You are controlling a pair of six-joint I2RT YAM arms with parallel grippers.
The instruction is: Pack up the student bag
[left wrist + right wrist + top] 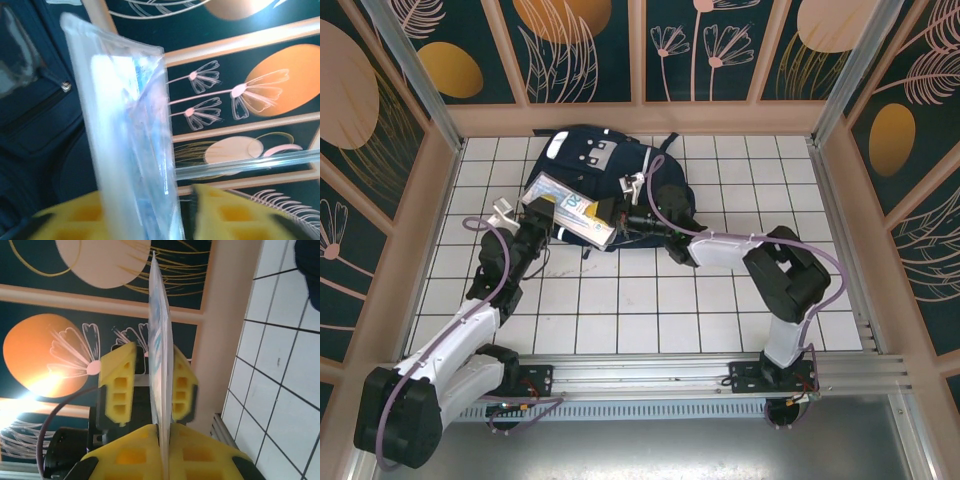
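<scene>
While the clear packet (570,212) hung over the near side of the student bag (592,150), which lay far-centre on the table (720,300), the right gripper (162,440) was clamped on the packet's edge. The left gripper (150,212) had its jaws apart, loose around the packet. Step, as judged: passing it across before insertion. Next calls for finding the bag's opening.

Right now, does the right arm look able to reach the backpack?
Probably yes. The right end effector, shut on a plastic packet, sits over the near edge of the backpack with nothing between them. The left end effector, open around the packet's other end, could hamper a move.
</scene>
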